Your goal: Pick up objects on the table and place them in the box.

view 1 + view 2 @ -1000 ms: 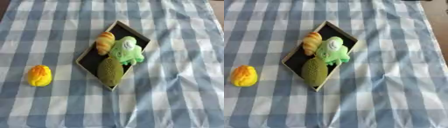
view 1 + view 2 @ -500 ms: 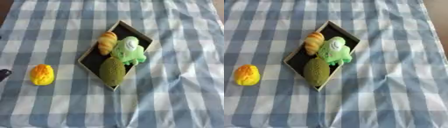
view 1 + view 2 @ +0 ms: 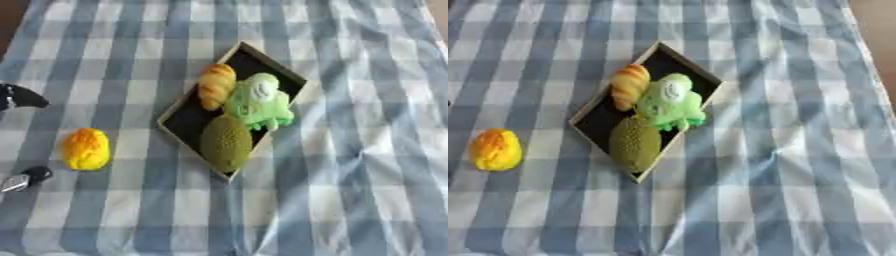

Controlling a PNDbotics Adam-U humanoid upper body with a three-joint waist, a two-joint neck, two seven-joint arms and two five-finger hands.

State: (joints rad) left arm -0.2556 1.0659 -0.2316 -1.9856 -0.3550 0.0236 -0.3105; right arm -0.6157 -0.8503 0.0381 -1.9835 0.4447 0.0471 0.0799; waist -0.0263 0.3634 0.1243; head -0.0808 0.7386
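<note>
A yellow-orange fruit-like toy point(image 3: 86, 148) lies on the checked cloth, left of the box. The black box with a pale rim point(image 3: 181, 104) sits tilted at the middle and holds a bread-like croissant point(image 3: 216, 85), a green plush toy point(image 3: 258, 102) and a dark green bumpy fruit point(image 3: 226, 143). My left hand point(image 3: 19, 96) enters at the left edge: one dark fingertip above the yellow toy and another fingertip point(image 3: 33, 175) below it, both a little apart from it. The right hand shows in no view.
A blue and white checked cloth point(image 3: 350, 190) covers most of the table. A brown strip of bare surface point(image 3: 877, 30) shows at the far right edge.
My left hand has come in from the left edge, its fingertips now on either side of the yellow toy. The whole picture has shifted slightly; the box and toys lie as before.
</note>
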